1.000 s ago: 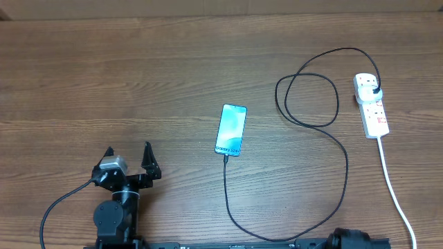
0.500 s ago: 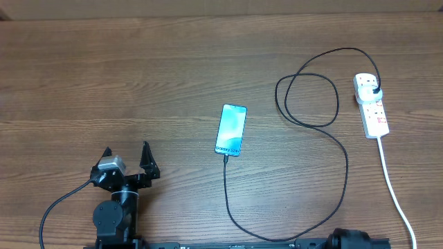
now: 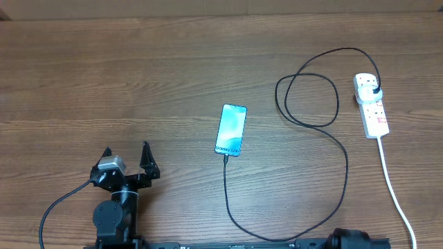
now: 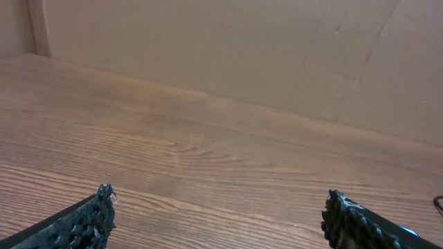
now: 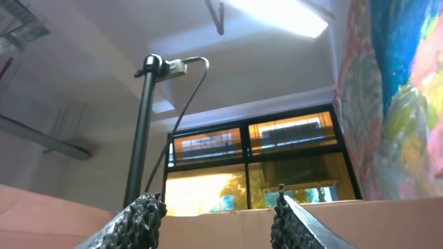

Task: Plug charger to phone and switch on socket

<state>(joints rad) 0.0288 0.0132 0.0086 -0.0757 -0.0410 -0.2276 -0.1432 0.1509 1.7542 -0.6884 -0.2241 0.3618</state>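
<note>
Wooden table [image 3: 138,76], sunlit window [image 5: 249,162]

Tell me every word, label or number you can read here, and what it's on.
phone: one line of white text at the lower end of the screen, too small to read.
power strip: red marks on its face, too small to read.
Nothing else shows any writing.

Left end effector [image 3: 126,146] shifted v. slightly vs 1 s ago, fingers a touch closer together
</note>
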